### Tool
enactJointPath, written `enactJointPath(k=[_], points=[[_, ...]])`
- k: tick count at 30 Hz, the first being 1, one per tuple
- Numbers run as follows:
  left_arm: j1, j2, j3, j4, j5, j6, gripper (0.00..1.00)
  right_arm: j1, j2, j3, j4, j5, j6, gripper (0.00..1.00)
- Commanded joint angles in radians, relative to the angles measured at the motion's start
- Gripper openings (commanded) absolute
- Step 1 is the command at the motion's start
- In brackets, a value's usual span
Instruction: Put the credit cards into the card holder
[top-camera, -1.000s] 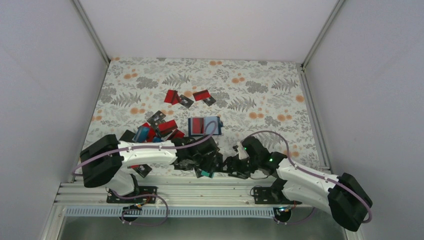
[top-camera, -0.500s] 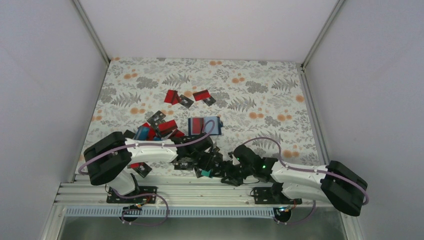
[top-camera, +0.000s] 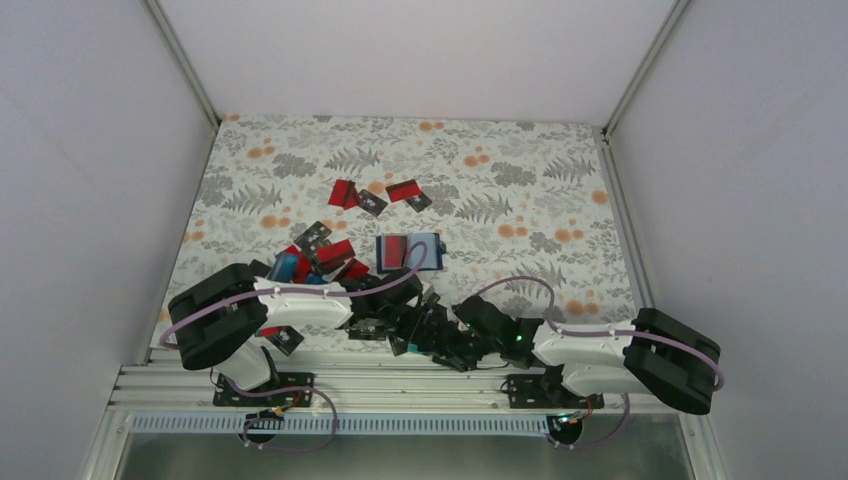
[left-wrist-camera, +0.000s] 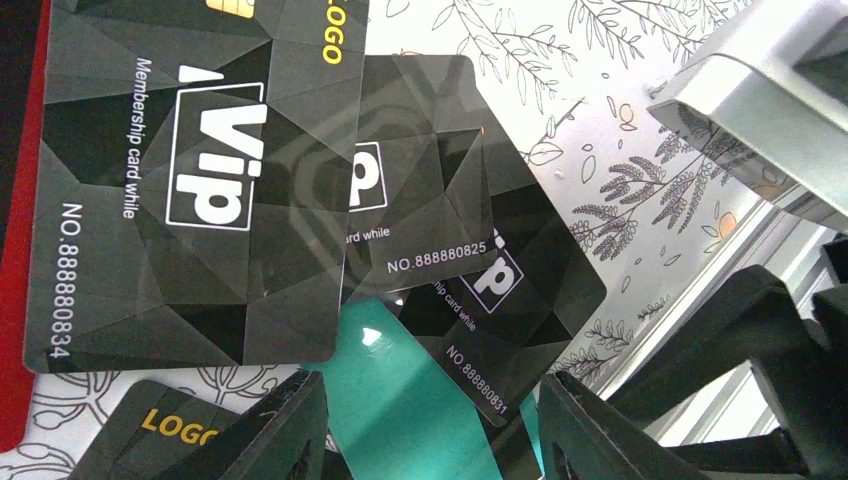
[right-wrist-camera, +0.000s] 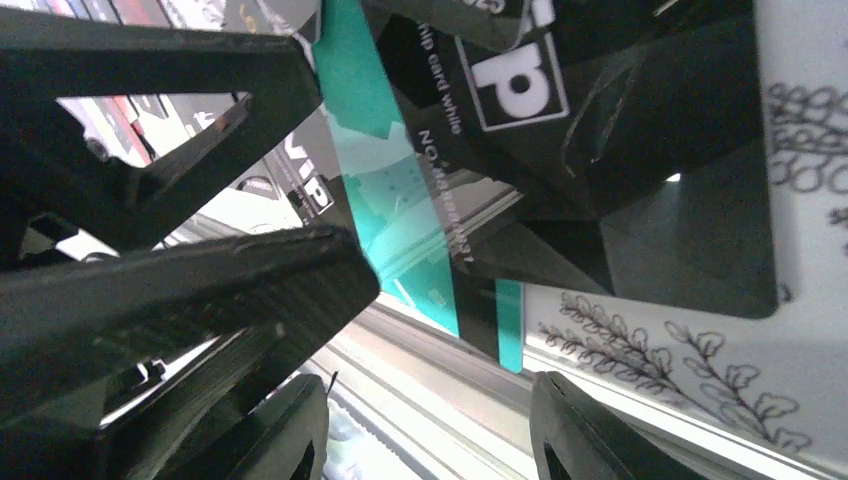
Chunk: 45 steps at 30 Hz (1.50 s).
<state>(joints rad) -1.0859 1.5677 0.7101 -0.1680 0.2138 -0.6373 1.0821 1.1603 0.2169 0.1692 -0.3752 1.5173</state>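
A teal credit card (left-wrist-camera: 420, 400) lies at the table's near edge, partly under black VIP cards (left-wrist-camera: 200, 180). My left gripper (left-wrist-camera: 432, 440) is open and low over it, one finger on each side. My right gripper (right-wrist-camera: 440, 430) is open, close beside the left one, with the teal card (right-wrist-camera: 385, 150) ahead of its fingers. In the top view the two grippers (top-camera: 415, 333) (top-camera: 450, 350) meet above the teal card (top-camera: 410, 347). The card holder (top-camera: 432, 247) lies open behind them with a red card in it. More cards are piled at the left (top-camera: 315, 262).
Two pairs of red and black cards (top-camera: 350, 195) (top-camera: 408, 191) lie farther back. The metal rail (top-camera: 400, 378) runs along the near edge just below the grippers. White walls enclose the flowered table (top-camera: 520, 180).
My right arm has swung left and lower, bringing its gripper up against the left gripper. The left arm has barely moved.
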Motion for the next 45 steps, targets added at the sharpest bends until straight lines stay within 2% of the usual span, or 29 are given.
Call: enactJointPath(k=[1,8,15,21,25,30,37,41,45], points=[[-0.012,-0.006,-0.039,-0.008,0.039,-0.022,0.54,0.019,0.037,-0.016,0.084,0.070,0.039,0.53],[-0.020,0.005,-0.035,0.004,0.040,-0.022,0.54,0.030,0.061,0.003,0.036,0.080,0.040,0.52],[-0.024,0.008,-0.027,0.008,0.047,-0.019,0.54,0.031,0.072,-0.032,0.105,0.122,0.074,0.43],[-0.024,0.014,-0.030,0.005,0.050,-0.013,0.53,0.031,0.091,-0.035,0.140,0.149,0.074,0.41],[-0.023,0.019,-0.031,0.008,0.053,-0.013,0.53,0.030,0.089,-0.041,0.151,0.158,0.076,0.34],[-0.023,0.020,-0.033,0.013,0.055,-0.016,0.53,0.030,0.041,-0.045,0.106,0.185,0.077,0.18],[-0.024,0.017,-0.036,0.017,0.058,-0.022,0.53,0.029,-0.016,-0.051,0.058,0.211,0.080,0.06],[-0.024,0.007,-0.026,0.003,0.053,-0.025,0.53,0.029,-0.030,-0.049,0.052,0.206,0.073,0.04],[-0.021,-0.029,0.007,-0.064,-0.005,-0.033,0.53,0.027,-0.085,-0.031,-0.032,0.217,0.065,0.04]])
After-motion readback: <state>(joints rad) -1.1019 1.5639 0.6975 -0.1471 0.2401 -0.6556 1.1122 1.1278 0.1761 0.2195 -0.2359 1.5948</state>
